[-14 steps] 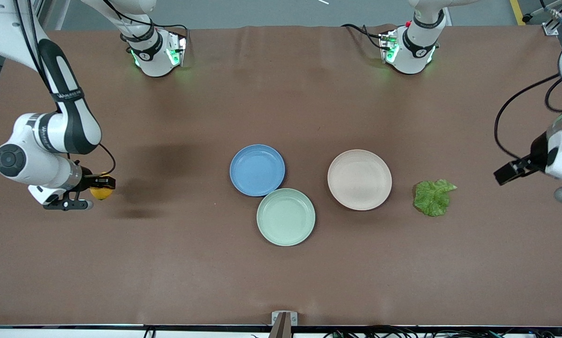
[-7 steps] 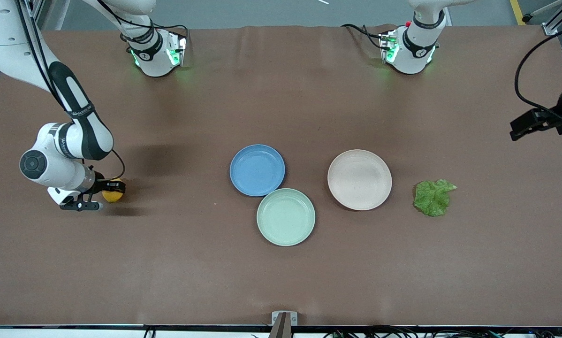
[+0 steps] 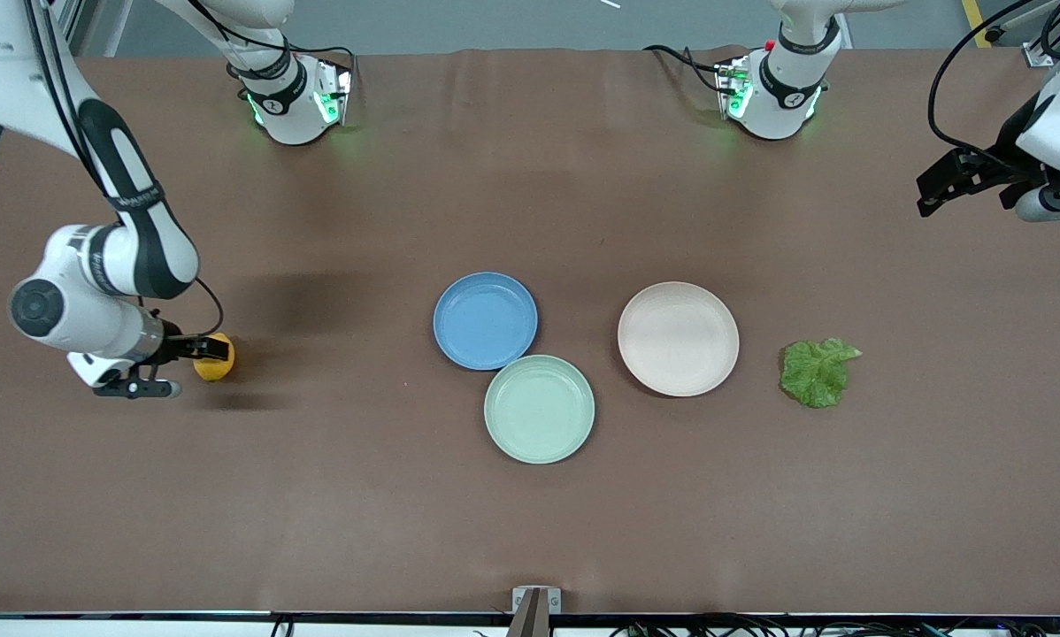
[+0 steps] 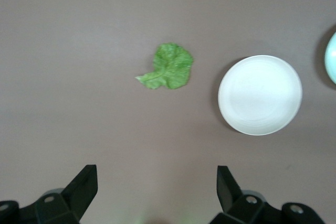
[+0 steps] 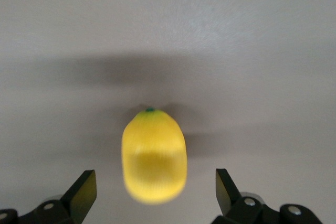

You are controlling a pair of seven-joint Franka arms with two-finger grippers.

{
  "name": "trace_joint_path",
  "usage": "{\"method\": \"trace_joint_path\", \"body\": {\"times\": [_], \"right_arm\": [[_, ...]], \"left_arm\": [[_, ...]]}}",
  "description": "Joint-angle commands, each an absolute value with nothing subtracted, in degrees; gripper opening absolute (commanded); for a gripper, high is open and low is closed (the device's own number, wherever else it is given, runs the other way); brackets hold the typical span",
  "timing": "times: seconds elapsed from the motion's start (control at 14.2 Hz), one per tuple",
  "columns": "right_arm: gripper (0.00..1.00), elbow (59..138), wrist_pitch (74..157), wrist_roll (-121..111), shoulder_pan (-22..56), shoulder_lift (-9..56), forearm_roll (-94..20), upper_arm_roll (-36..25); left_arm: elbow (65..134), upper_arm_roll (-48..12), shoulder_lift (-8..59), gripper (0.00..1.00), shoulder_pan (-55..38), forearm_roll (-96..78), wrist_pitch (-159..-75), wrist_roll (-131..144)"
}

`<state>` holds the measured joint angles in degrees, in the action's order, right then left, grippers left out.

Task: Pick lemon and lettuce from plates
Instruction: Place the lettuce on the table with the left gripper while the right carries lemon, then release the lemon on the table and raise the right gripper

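Note:
The lemon (image 3: pixel 214 358) lies on the bare table toward the right arm's end, well apart from the plates. My right gripper (image 3: pixel 195 364) is low beside it and open; in the right wrist view the lemon (image 5: pixel 154 156) sits just ahead of the open gripper (image 5: pixel 155 192), and neither finger touches it. The lettuce (image 3: pixel 818 372) lies flat on the table beside the cream plate (image 3: pixel 679 338), toward the left arm's end. The blue plate (image 3: pixel 485 319) is empty. My left gripper (image 3: pixel 937 188) is open and empty, up over the table's left-arm end. The left wrist view shows the lettuce (image 4: pixel 169 66) and cream plate (image 4: pixel 260 94).
A pale mint-green plate (image 3: pixel 539 409) stands empty, touching the blue plate and nearer to the front camera. Its edge shows in the left wrist view (image 4: pixel 332 56). The two arm bases stand along the table's edge by the robots.
My right gripper came down with the lemon, set it on the table, opened and drew back a little. My left gripper moved away from the lettuce toward the robots' edge.

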<state>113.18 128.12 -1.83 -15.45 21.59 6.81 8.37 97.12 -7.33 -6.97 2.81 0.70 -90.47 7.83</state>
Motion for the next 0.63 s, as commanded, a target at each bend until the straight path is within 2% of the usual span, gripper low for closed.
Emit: {"method": "trace_joint_path", "body": {"times": [0.0,0.21,0.42,0.56], "right_arm": [[1.0,110.9,114.5,-0.4,-13.9,9.8,7.8,9.5],[1.0,103.9,102.0,-0.5,-12.8,3.3,7.3,9.7],[1.0,94.2,88.8,-1.0,-12.4,2.2,6.2,10.2],[1.0,90.3,84.1,-1.1,-12.4,1.9,3.3,10.2]], "left_arm": [[97.6,-7.0,-7.1,1.0,2.4,-1.2,-92.9,6.9],[96.9,-7.1,-6.3,1.0,2.4,-0.9,-93.2,6.8],[94.9,-7.1,-5.2,1.0,2.4,-0.7,-93.0,5.8],[94.8,-7.1,-5.2,1.0,2.5,-0.5,-92.7,6.1]]}}
